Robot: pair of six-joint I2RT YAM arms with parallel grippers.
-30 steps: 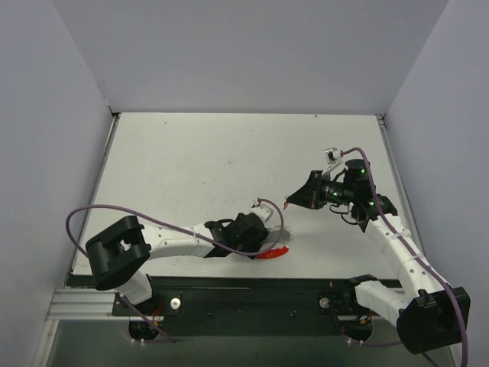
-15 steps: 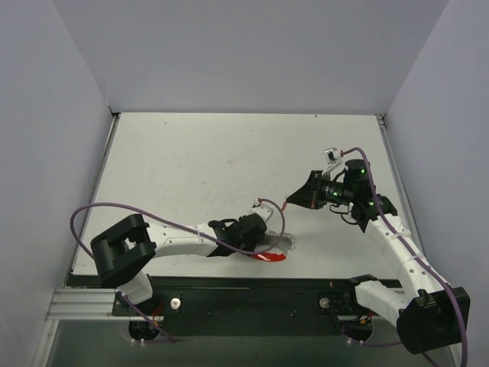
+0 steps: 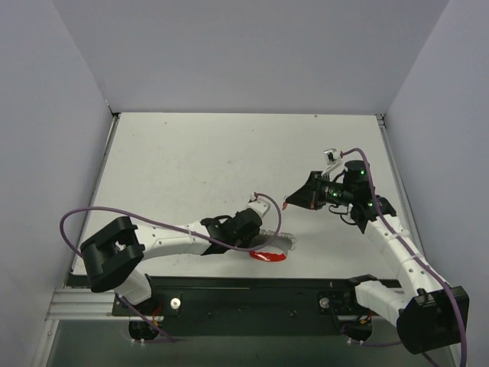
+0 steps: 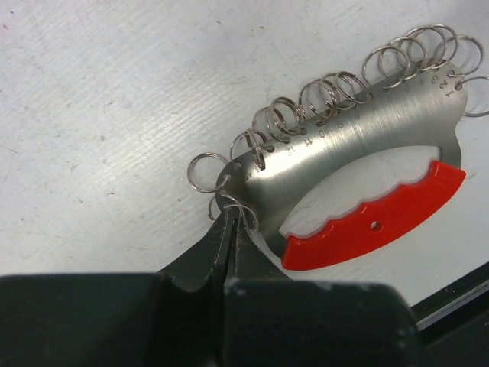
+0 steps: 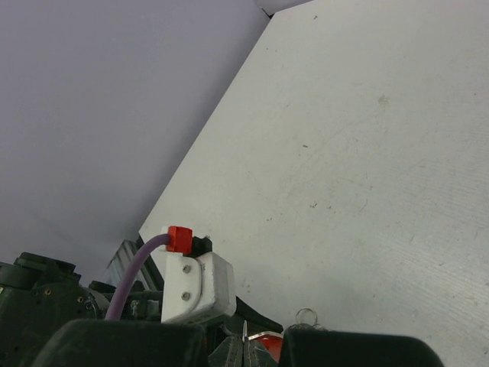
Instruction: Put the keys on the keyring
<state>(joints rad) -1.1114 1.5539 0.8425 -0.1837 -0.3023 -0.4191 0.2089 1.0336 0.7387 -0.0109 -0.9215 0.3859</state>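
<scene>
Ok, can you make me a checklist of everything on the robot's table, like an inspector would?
Surface: white table, flat, a few small specks.
Job's things: keyring, a steel plate with a red grip and small rings along its edge, lying near the front edge; key, tiny and red-headed, at the right gripper's tip.
Clutter: nothing seen.
Grippers: left gripper shut on the keyring's edge, by a small ring; right gripper shut on the key.
Cables: left cable, purple, loops out from the left arm; right cable, purple, runs along the right arm.
Surroundings: plain grey walls on three sides; black rail in front.
</scene>
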